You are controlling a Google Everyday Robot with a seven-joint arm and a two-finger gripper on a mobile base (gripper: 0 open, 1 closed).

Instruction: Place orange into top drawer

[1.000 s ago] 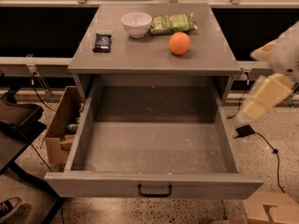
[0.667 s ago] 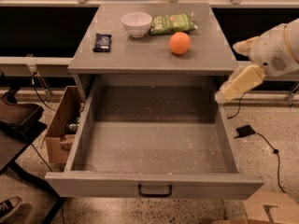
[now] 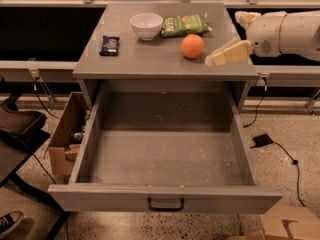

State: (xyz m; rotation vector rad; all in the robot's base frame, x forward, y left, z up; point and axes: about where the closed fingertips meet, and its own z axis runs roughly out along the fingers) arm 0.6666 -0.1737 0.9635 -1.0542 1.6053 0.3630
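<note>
The orange (image 3: 192, 46) sits on the grey cabinet top (image 3: 150, 59), right of centre, in front of a green snack bag. The top drawer (image 3: 165, 156) is pulled wide open below it, with a bare speckled floor and a dark bar handle (image 3: 165, 204) on its front. My gripper (image 3: 223, 38) reaches in from the right on a white arm (image 3: 287, 31), just above the cabinet top. It is open and empty. Its lower cream finger (image 3: 229, 53) points at the orange, a short gap to the orange's right, not touching it.
A white bowl (image 3: 146, 25), a green snack bag (image 3: 185, 25) and a dark packet (image 3: 109, 45) lie on the cabinet top. A cardboard box (image 3: 65, 139) stands left of the drawer, another (image 3: 287, 224) at the bottom right. A cable and plug (image 3: 262, 140) lie on the floor at right.
My gripper has moved back and to the left, from out past the cabinet's front right corner to above the cabinet top next to the orange. The orange and drawer have not moved.
</note>
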